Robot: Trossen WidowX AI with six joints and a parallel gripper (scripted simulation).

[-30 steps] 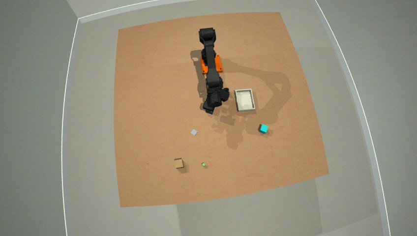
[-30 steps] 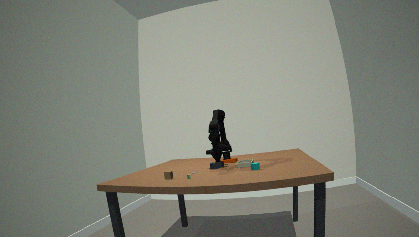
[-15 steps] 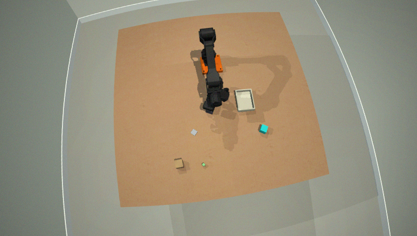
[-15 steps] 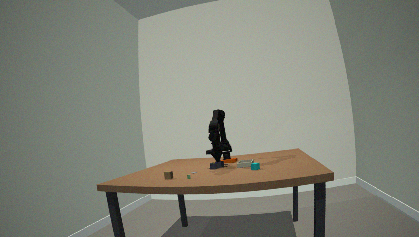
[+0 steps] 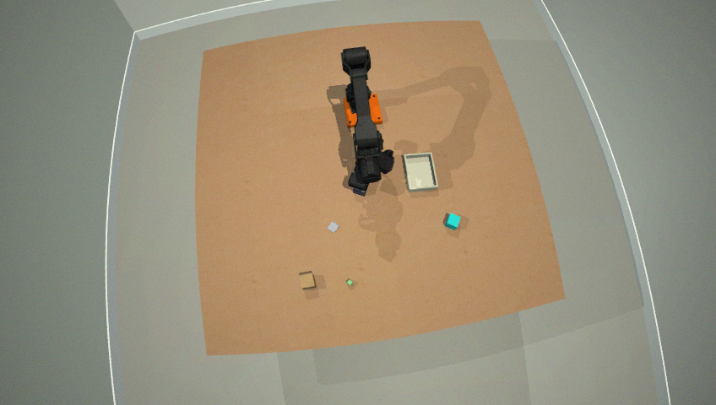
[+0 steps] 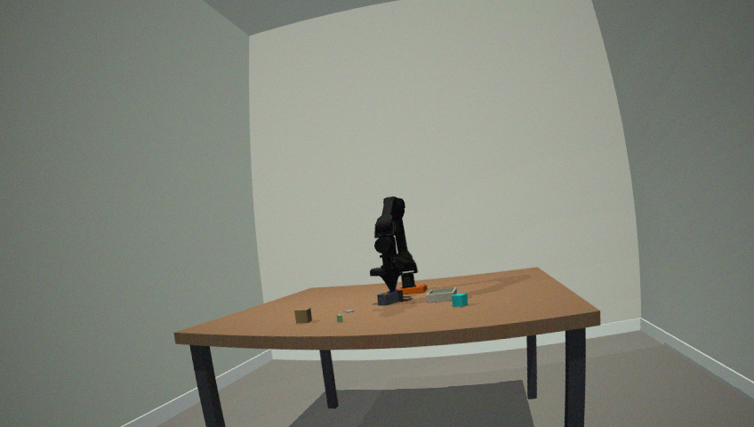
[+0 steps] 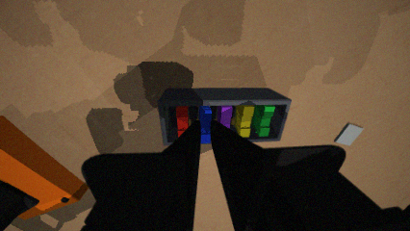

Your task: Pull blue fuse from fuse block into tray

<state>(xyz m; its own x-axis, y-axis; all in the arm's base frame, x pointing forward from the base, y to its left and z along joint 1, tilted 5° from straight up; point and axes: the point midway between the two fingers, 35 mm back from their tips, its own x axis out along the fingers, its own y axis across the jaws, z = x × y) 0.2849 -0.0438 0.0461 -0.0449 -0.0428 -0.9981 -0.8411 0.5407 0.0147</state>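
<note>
The dark fuse block (image 5: 360, 191) (image 6: 389, 299) (image 7: 231, 94) stands on the table below the arm. My gripper (image 6: 391, 291) (image 7: 204, 125) points down over it and is shut on the blue fuse (image 7: 206, 115). The blue fuse seems to stand a little higher than the others; whether its lower end is still in the block is hidden. The red fuse (image 7: 182, 117) is on one side of it; the purple fuse (image 7: 225, 115), yellow fuse (image 7: 244, 120) and green fuse (image 7: 265, 119) are on the other, all in the block. The pale tray (image 5: 423, 189) (image 6: 440, 299) is empty, right of the block.
A cyan cube (image 5: 453, 220) (image 6: 459, 300) lies in front of the tray. A grey tile (image 5: 333, 226) (image 6: 348, 310) (image 7: 349, 134), a brown cube (image 5: 307, 280) (image 6: 302, 316) and a small green cube (image 5: 349, 282) (image 6: 340, 318) lie nearer the front. The orange base (image 5: 376, 109) (image 7: 38, 178) is behind the block.
</note>
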